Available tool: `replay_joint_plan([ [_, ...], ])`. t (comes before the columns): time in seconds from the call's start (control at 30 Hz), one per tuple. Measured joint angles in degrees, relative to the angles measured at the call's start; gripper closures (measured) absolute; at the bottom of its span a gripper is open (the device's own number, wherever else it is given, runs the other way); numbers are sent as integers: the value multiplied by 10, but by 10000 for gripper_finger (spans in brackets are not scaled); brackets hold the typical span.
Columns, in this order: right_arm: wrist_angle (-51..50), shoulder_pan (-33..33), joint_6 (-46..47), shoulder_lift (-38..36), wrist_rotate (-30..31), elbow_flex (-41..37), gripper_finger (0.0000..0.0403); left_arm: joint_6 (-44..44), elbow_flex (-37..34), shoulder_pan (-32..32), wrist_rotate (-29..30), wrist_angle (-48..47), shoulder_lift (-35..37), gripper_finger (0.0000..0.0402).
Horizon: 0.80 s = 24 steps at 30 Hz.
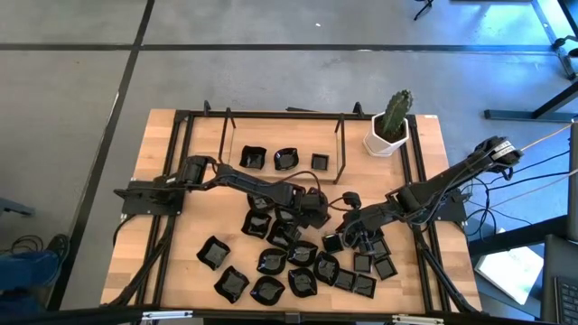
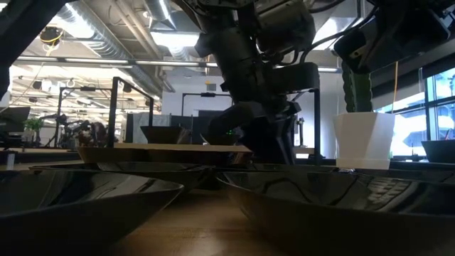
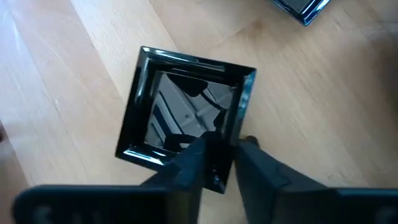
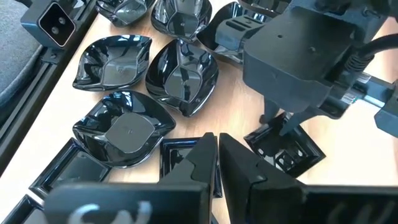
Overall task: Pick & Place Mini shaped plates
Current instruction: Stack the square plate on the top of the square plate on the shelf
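Several glossy black mini plates (image 1: 271,262), square and wavy-rimmed, lie on the near half of the wooden table; three more (image 1: 286,160) lie in a row at the far side. My left gripper (image 1: 316,215) is at the table's middle, closing on one square plate (image 3: 186,106); the plate also shows in the right wrist view (image 4: 287,150). My right gripper (image 4: 217,144) is just right of it (image 1: 354,233), with its fingers together over the square plates (image 4: 183,155) near the right side. I see nothing between them. My left gripper is about to pinch one side wall of the square plate (image 3: 225,167), near a corner, with one finger (image 3: 202,158) inside the dish and the other (image 3: 258,171) outside. The fingers come from above, pointing down. I cannot tell whether the plate is clear of the table.
A white pot with a green cactus (image 1: 388,131) stands at the far right corner and shows in the low view (image 2: 364,139). A dark metal frame (image 1: 343,149) runs around the table. The two grippers are close together. Bare wood (image 1: 194,153) lies at the far left.
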<state>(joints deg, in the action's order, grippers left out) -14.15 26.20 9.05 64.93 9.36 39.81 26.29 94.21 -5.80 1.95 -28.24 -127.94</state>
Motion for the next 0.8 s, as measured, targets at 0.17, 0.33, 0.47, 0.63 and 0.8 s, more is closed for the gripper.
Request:
replay_joint_plan([
  [0.17,0,0,0,0,-3,0,378,0,0,0,2,2,0,392],
  [0.33,-2,0,0,0,-6,0,378,0,0,-5,38,2,0,396],
  [0.47,-8,0,7,0,-7,0,378,7,0,-14,88,-4,0,397],
  [0.63,-8,0,8,0,-21,0,378,9,-1,-27,125,-13,11,398],
  [0.8,-7,0,9,0,-21,0,378,1,-1,-43,166,-22,42,398],
])
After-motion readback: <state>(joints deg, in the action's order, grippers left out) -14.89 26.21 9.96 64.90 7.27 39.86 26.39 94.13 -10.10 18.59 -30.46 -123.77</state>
